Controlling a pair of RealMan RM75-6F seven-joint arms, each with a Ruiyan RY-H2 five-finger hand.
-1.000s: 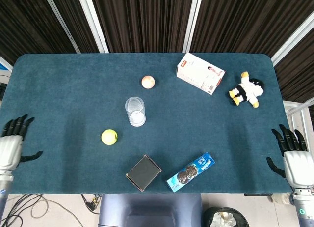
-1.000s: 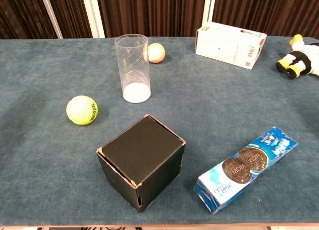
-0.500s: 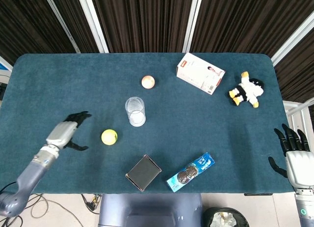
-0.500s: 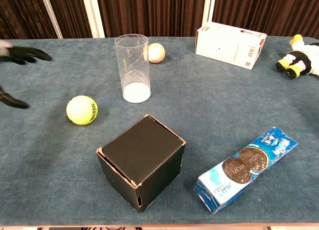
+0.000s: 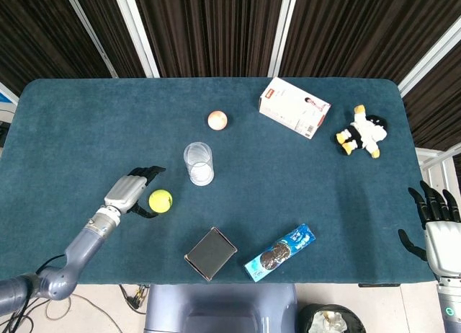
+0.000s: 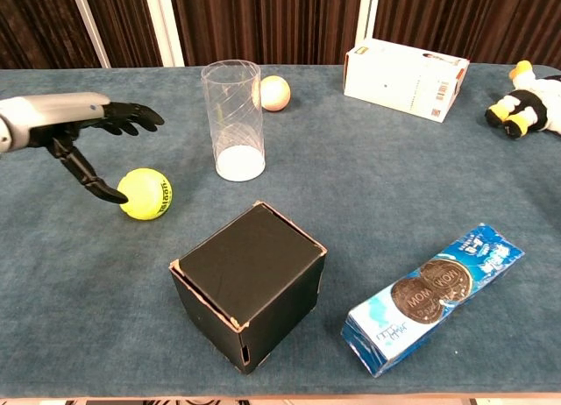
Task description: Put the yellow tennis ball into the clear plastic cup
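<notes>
The light is bright and even, and it seems to come from above. The blue table (image 5: 302, 167) shows soft, short shadows under things, like the dark patch beside the black box (image 6: 248, 285). Both views are sharp, with no blur. The clear plastic cup (image 6: 233, 120) has pale streaks of shine on its side. The cookie pack (image 6: 434, 296) wrapper has small glints. The far curtains (image 5: 209, 30) look very dark. The table's edges bend a little in the head view.
</notes>
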